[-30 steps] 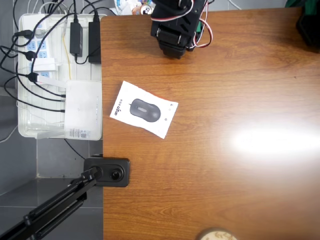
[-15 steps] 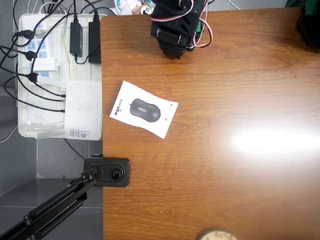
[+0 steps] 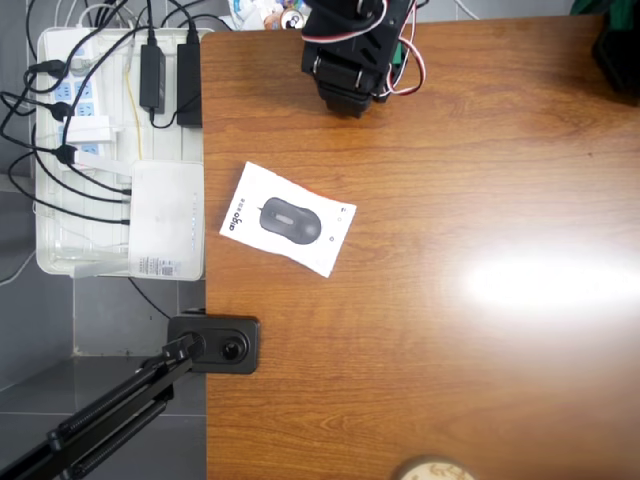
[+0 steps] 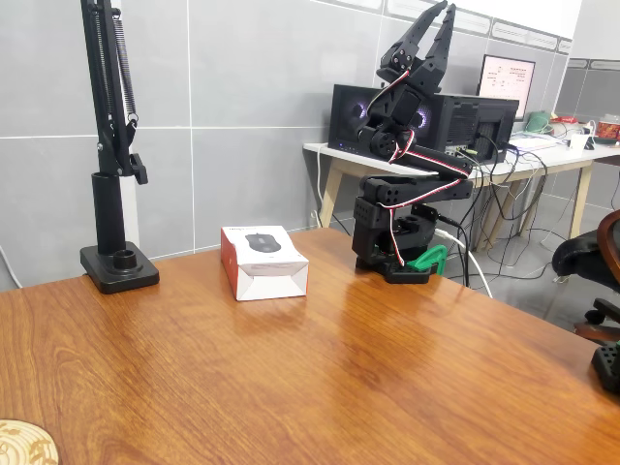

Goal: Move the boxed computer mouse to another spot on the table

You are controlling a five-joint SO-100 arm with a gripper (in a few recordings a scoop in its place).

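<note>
High in the upper middle of the fixed view, our gripper (image 4: 438,21) points upward, fingers slightly parted and holding nothing. Lower left of it, the boxed computer mouse (image 4: 263,261) lies on the table (image 4: 320,378), near the left edge in the overhead view.
</note>
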